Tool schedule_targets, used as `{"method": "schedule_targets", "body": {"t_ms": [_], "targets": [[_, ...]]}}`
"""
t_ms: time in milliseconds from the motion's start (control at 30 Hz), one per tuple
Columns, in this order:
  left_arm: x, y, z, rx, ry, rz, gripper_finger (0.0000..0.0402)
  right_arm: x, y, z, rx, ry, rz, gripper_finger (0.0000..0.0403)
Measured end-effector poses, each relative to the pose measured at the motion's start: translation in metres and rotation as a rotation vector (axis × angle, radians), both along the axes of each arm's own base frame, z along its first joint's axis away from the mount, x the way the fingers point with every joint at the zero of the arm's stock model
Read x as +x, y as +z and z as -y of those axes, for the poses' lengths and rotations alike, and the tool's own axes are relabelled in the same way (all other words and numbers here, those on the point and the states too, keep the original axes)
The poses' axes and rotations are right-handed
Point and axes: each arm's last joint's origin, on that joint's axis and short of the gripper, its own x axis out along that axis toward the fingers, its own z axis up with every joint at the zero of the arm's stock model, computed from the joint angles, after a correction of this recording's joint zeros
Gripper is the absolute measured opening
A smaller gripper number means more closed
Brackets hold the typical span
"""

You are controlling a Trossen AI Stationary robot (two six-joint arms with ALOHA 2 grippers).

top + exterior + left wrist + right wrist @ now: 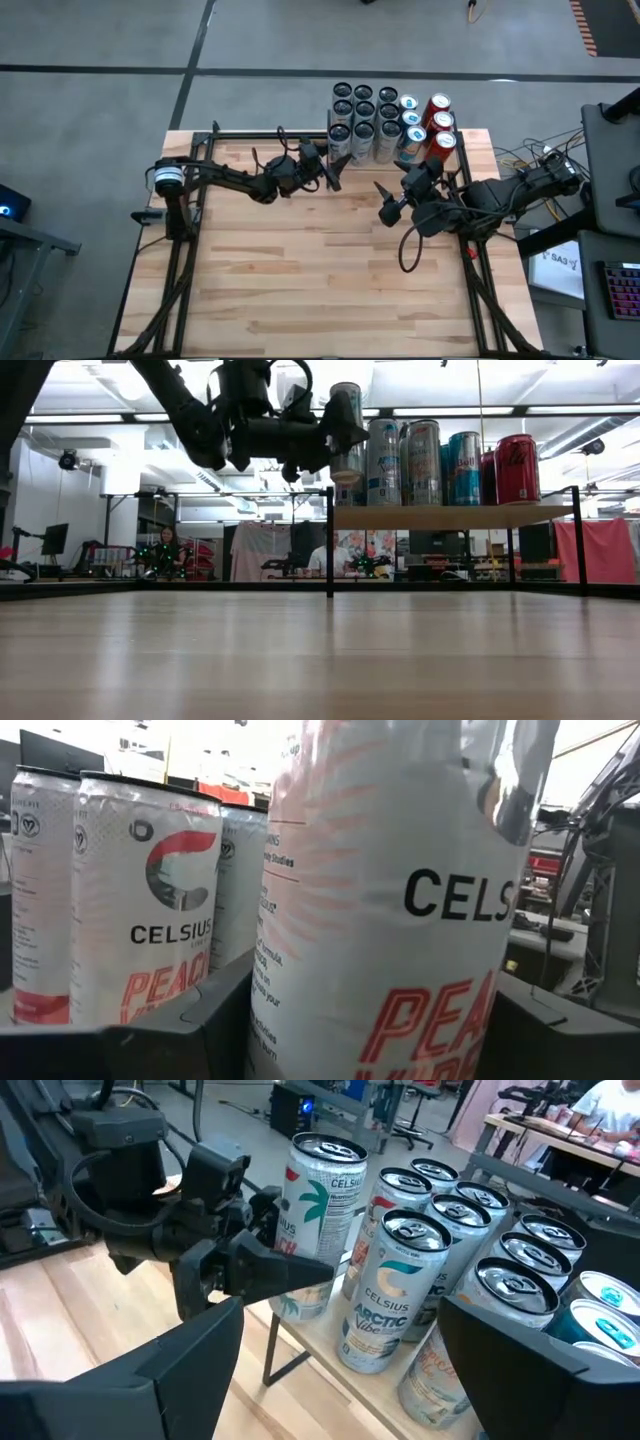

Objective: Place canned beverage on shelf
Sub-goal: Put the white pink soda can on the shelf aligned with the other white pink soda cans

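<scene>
Step in hand: setting the can (318, 1220) down at the shelf's (450, 517) near left corner. Your left gripper (335, 170) pinches that can, upright, beside the cans already standing on the shelf (375, 115). From the low view you cannot tell whether its base touches the board. Next move, by judgement: lower until seated, then spread the fingers. Right gripper (388, 200) waits near, fingers spread.

Left arm (235, 178): matte black jointed links, silver-white band at base, looped black cables. Right arm (500, 192): same black finish, trailing cable loop. Fingers (265, 1270) black, wedge-shaped.
</scene>
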Motion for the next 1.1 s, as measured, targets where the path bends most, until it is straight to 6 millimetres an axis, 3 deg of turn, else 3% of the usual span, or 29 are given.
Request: {"method": "schedule_targets", "body": {"t_ms": [300, 667, 1100], "targets": [[0.001, -0.004, -0.001, 0.002, 0.002, -0.007, 0.0250, 0.002, -0.002, -0.001, -0.004, -0.002, -0.008, 0.0325], [0.003, -0.004, 0.010, 0.020, -0.023, -0.015, 0.0251, 0.027, -0.015, -0.010, -0.079, 0.029, -0.074, 0.0325], [-0.004, 0.013, 0.047, 0.191, -0.071, -0.059, 0.0251, 0.050, 0.011, -0.018, -0.253, 0.161, -0.015, 0.0325]]}}
